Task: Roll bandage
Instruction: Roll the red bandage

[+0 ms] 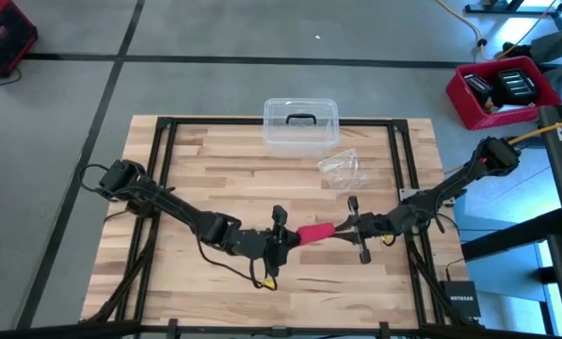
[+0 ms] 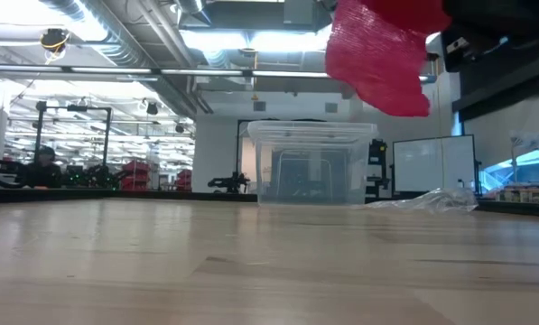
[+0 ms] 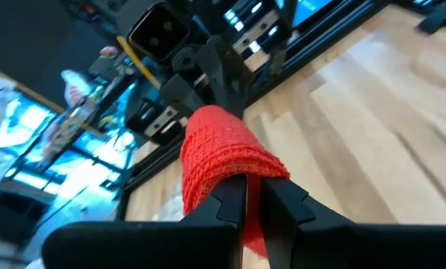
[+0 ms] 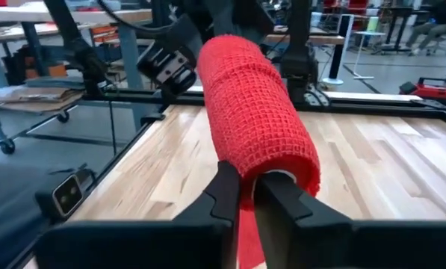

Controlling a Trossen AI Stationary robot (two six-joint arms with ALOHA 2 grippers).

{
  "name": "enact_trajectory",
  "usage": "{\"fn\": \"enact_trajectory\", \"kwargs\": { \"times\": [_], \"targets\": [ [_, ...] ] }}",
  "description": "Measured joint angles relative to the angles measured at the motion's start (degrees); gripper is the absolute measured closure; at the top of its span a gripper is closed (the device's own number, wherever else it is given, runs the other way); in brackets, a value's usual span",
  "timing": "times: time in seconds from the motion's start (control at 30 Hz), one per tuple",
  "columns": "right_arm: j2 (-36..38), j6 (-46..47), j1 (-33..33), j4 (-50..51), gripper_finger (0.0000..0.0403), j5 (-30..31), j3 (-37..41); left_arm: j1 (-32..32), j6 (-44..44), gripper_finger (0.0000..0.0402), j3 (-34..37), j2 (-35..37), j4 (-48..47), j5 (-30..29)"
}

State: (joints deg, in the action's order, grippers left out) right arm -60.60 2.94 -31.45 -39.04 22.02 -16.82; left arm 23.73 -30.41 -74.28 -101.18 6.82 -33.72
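Note:
The bandage (image 1: 315,232) is a bright red, loosely wound roll of mesh fabric, held in the air between my two grippers over the table's near middle. The low view shows it (image 2: 382,54) well clear of the tabletop. My left gripper (image 1: 282,235) is shut on its left end, and my right gripper (image 1: 342,229) is shut on its right end. Each wrist view looks along the roll (image 3: 223,149) (image 4: 256,112) toward the other arm. My left gripper pinches the roll's left end (image 3: 237,170) between its two fingers (image 3: 226,202), coming nearly level from the table's left, along the roll. Red fabric shows in the gap between the fingers. The roll is lifted clear. My right gripper pinches the roll's right end (image 4: 279,164) between its two fingers (image 4: 223,198), level from the table's right, along the roll. A strip of red fabric (image 4: 249,239) hangs down through the gap between them. The roll is clear of the table.
A clear plastic box with a dark handle (image 1: 301,125) stands at the table's far edge, and a crinkled clear wrapper (image 1: 342,169) lies in front of it to the right. A red bin (image 1: 502,89) sits on the floor beyond the right corner.

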Motion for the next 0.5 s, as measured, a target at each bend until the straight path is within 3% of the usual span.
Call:
{"fn": "enact_trajectory", "kwargs": {
  "times": [0.2, 0.5],
  "targets": [
    [2.5, -0.2, 0.1, -0.4, 0.0391, 0.2, -0.3, 2.2, 1.9, 0.0384, -0.1, 2.4, -3.6, -4.7],
    [3.3, 0.6, -0.1, -0.1, 0.0392, -0.5, -0.1, 4.8, 4.9, 0.0384, 0.0, 4.4, -10.8, -5.2]
  ]
}}
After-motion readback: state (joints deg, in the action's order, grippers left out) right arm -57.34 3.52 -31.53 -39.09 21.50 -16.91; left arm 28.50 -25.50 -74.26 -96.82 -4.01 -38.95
